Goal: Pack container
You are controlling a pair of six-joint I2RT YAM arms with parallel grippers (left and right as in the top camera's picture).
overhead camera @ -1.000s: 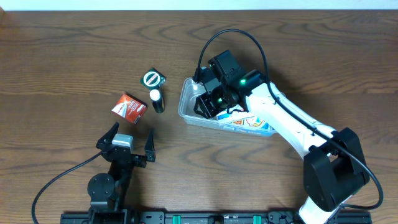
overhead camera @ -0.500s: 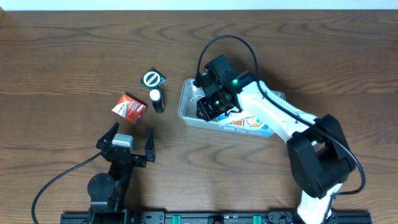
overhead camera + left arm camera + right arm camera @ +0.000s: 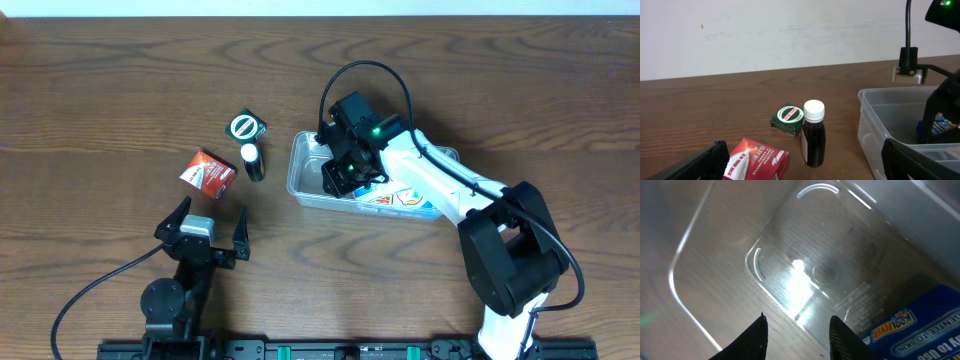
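Observation:
The clear container (image 3: pixel 303 180) lies right of the table's middle, with a blue packet (image 3: pixel 400 200) in its right half. My right gripper (image 3: pixel 338 172) hangs over its left half, open and empty. In the right wrist view the fingertips (image 3: pixel 756 332) frame the bare container floor (image 3: pixel 805 275), with the blue packet (image 3: pixel 910 325) at the lower right. A red box (image 3: pixel 207 170), a dark bottle with a white cap (image 3: pixel 252 162) and a small green box (image 3: pixel 245 127) lie left of the container. My left gripper (image 3: pixel 205 232) is open and empty, near the front edge, below the red box.
In the left wrist view the red box (image 3: pixel 757 160), the bottle (image 3: pixel 813 135) and the green box (image 3: pixel 788 118) stand ahead, with the container's wall (image 3: pixel 875 130) at the right. A black cable (image 3: pixel 345 75) loops over the right arm.
My right gripper has shifted a little to the right and deeper over the container's left half. The left arm has not moved.

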